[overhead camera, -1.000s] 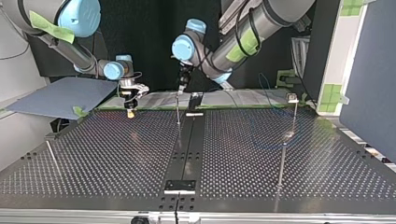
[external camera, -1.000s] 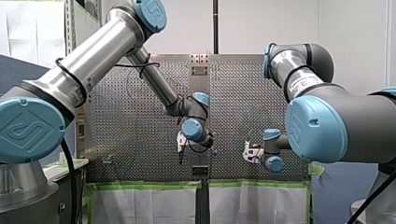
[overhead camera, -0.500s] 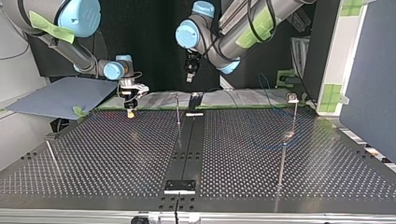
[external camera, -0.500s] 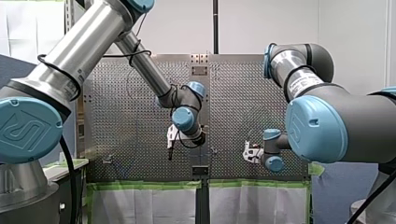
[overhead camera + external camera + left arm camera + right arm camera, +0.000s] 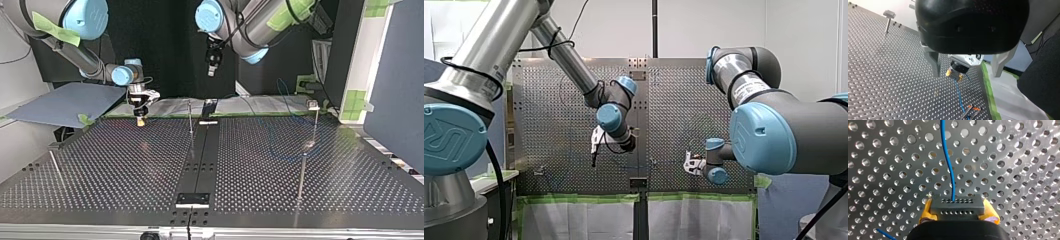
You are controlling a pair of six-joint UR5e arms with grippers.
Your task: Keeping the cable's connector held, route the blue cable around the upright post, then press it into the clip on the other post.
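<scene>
My right gripper clamps the connector; my left gripper, spread wide and empty, is backing away from the blue cable near that connector.

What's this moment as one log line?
right gripper: shut on connector | left gripper: open, empty, above table | blue cable: runs from connector across table

Cable path largely out of sight

In the right wrist view my right gripper covers the lower part of the connector, and the blue cable runs off the picture's edge ahead of it. In the left wrist view my left gripper has a black housing that blocks everything above the connector, and the cable is cut at the edge. In the top view the cable on the tabletop is too faint to follow near the thin post.
</scene>
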